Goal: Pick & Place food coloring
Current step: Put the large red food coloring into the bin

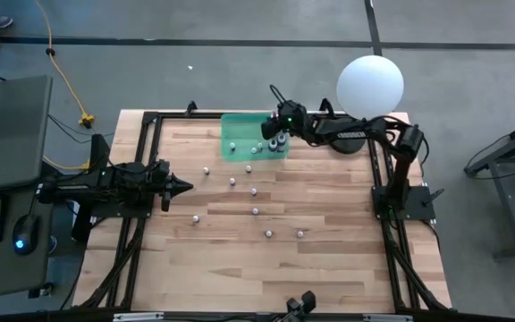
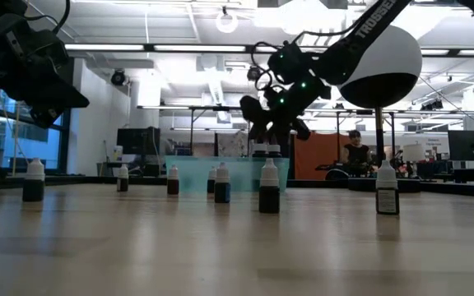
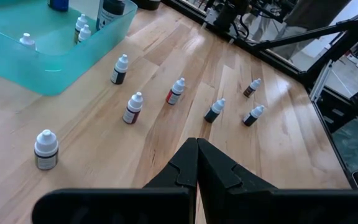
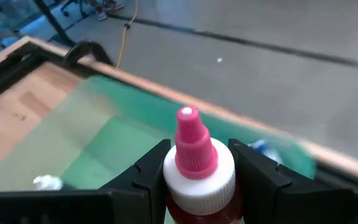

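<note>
High view: the right gripper [image 1: 278,125] reaches over the far right end of the green tray [image 1: 236,125]; the left gripper [image 1: 182,186] waits at the table's [image 1: 329,268] left side, above bare wood.
Loose bottles: about eight small bottles [image 1: 255,211] are scattered on the wood between the tray and the near edge; a few more lie in the tray.
Lamp: the white globe [image 1: 370,85] sits at the far right corner, over the right arm.
Right wrist view: only here is the grip plain: the fingers [image 4: 253,174] are clamped on both sides of a pink-capped bottle [image 4: 196,158], upright, red below the white collar, above the tray [image 4: 104,143].
Left wrist view: the fingers [image 3: 185,168] are pressed together, holding nothing; seven bottles [image 3: 133,107] stand on the wood ahead, and others stand in the tray [image 3: 55,62].
Low view: the right gripper [image 2: 271,115] hangs above the tray [image 2: 196,173]; what it holds cannot be made out here. Bottles [image 2: 269,187] stand upright in a loose row.
Room: a person [image 2: 355,152] sits far behind the table.
</note>
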Controlling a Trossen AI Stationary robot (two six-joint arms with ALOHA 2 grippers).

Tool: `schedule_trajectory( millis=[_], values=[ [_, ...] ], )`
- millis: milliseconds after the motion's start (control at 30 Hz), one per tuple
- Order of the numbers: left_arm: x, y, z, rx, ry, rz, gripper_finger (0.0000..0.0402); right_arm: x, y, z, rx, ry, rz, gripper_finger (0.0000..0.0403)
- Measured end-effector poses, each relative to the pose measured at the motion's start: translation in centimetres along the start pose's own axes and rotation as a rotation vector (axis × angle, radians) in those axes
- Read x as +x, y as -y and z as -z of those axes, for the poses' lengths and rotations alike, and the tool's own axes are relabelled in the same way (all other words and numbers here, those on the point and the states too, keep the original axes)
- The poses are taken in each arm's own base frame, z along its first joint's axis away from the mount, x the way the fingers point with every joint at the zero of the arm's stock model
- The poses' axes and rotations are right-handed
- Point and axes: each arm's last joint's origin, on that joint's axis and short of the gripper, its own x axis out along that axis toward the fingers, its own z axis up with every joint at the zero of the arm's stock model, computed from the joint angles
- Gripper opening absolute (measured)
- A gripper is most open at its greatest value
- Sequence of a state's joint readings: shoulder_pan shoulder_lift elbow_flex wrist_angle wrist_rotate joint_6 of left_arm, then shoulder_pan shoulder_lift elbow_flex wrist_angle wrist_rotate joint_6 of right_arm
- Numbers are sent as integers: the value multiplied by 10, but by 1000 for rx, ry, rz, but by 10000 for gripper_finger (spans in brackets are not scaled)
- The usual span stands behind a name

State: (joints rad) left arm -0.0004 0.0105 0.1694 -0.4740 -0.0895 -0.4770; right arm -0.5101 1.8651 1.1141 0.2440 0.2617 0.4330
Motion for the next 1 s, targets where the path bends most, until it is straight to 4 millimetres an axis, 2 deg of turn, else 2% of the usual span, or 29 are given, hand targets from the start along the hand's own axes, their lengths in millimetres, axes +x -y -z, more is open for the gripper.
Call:
schedule_trajectory(
  millis=[267, 667, 1000],
  values=[
    [0, 0, 0, 0, 0, 0, 0, 11, 3, 13, 31, -44, -7, 138],
    [0, 0, 0, 0, 0, 0, 0, 13, 4, 21, 43, -114, -14, 140],
    [0, 0, 0, 0, 0, 0, 0, 12, 1, 18, 6, -107, -64, 184]
  ],
)
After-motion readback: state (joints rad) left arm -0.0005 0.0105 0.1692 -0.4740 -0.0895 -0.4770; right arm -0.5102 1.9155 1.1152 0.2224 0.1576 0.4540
